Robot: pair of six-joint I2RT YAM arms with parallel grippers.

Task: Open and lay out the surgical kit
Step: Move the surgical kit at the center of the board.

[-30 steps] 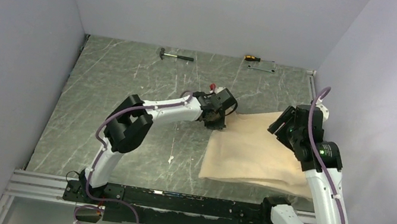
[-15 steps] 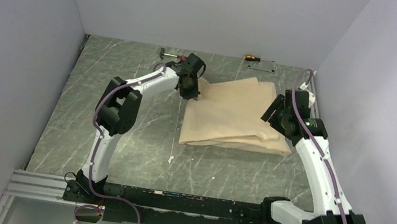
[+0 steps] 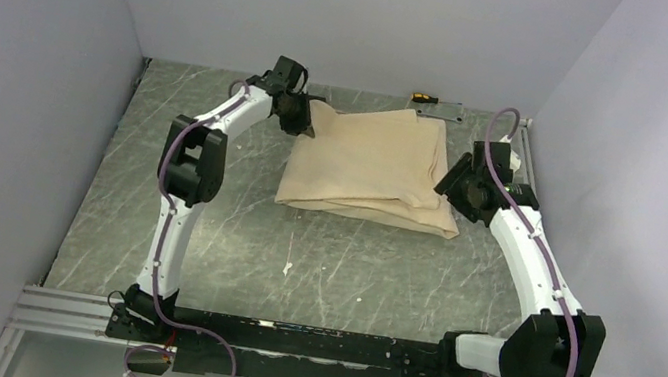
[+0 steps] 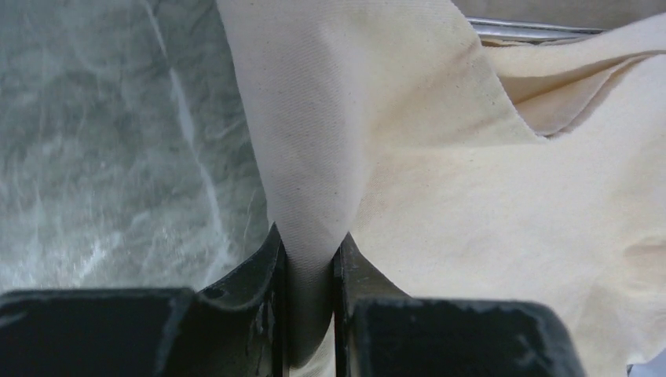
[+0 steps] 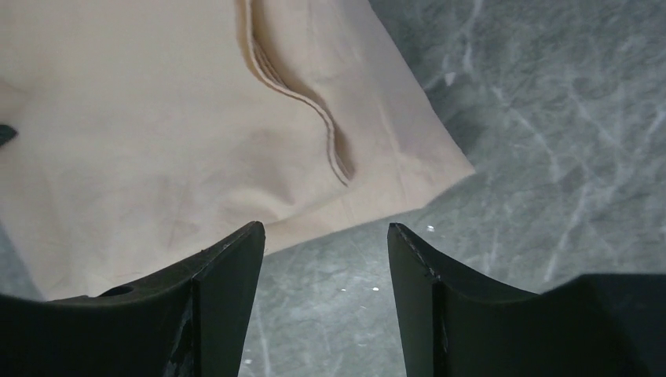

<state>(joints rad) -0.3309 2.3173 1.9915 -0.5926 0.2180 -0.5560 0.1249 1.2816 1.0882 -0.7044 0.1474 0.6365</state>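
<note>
Pinching a fold of the large beige wrap cloth (image 3: 369, 164) at its far-left corner with the left gripper (image 4: 310, 255), back of the grey marbled table (image 3: 202, 228); hovering the right gripper (image 5: 323, 229) by its right edge, spread wide, empty

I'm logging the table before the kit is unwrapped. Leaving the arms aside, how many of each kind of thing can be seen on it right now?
beige wrap cloth: 1
yellow-handled screwdriver: 1
wrench: 1
hammer: 1
Total: 4
</note>
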